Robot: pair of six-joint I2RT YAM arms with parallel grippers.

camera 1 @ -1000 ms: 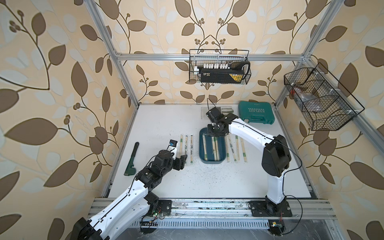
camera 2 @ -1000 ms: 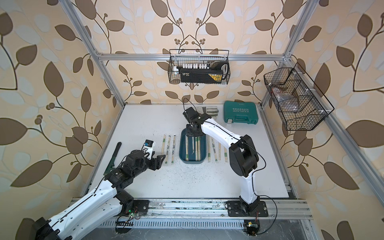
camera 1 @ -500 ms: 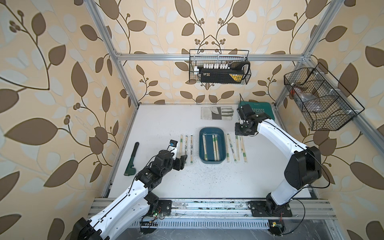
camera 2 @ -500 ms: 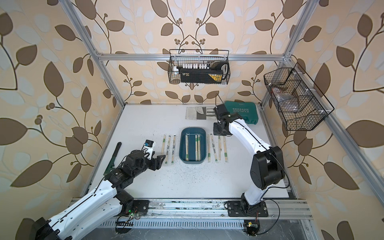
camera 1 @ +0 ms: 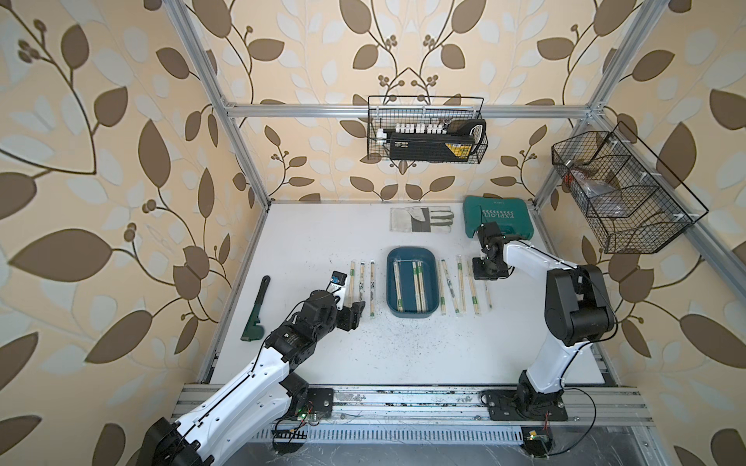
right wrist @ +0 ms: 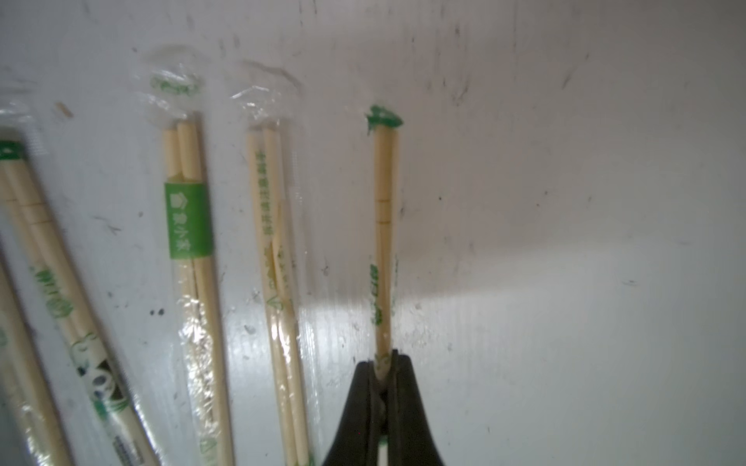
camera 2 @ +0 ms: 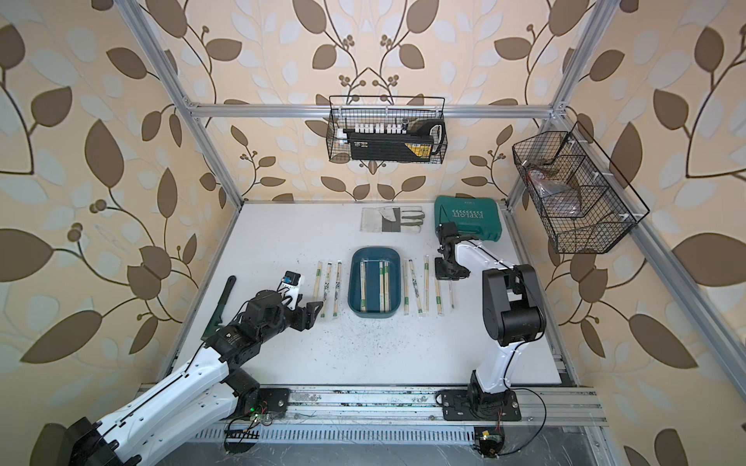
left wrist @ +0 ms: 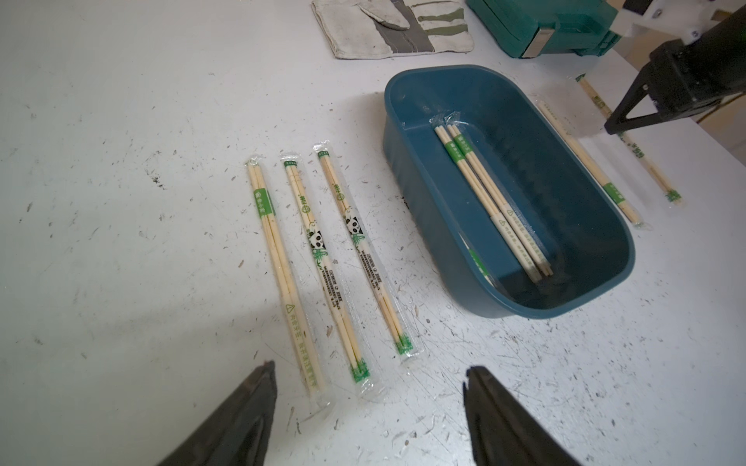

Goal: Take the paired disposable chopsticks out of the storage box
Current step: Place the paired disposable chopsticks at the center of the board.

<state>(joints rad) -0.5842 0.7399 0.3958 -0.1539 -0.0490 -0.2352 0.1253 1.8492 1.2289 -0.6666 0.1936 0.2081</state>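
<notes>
Leaf-patterned wallpaper surrounds a metal-framed cell with a scuffed white tabletop [camera 1: 403,355]. In both top views, a shallow dark teal plastic storage box [camera 1: 412,251] sits mid-table, with several pale-wood paired disposable chopsticks [camera 1: 418,287] in clear sleeves lying lengthwise inside. A row of three pairs [camera 1: 362,287] lies at the box's nine o'clock; four pairs [camera 1: 460,287] lie at its three o'clock. Farther out at three o'clock, the right gripper [camera 1: 486,278] is clamped on a held pair [camera 1: 488,296] outside the box. The left gripper [camera 1: 355,312] hangs at eight o'clock, by the near ends of the row of three pairs. A dark green metal wrench [camera 1: 255,310] lies far out at nine o'clock, a grey-and-white fabric work glove [camera 1: 422,220] at twelve, a green lettered plastic tool case [camera 1: 512,210] at one o'clock.

From the left wrist, the left gripper's black fingers [left wrist: 250,411] stand wide apart with nothing between them, just short of the row of three pairs. Beyond, the storage box holds two pairs side by side and another against its nearer wall.

From the right wrist, the right gripper's jaws are pressed together around the middle of the held pair, which has green print along its sleeve. Whether its far tip touches the tabletop cannot be told. Loose sleeved pairs lie just beside it.
</notes>
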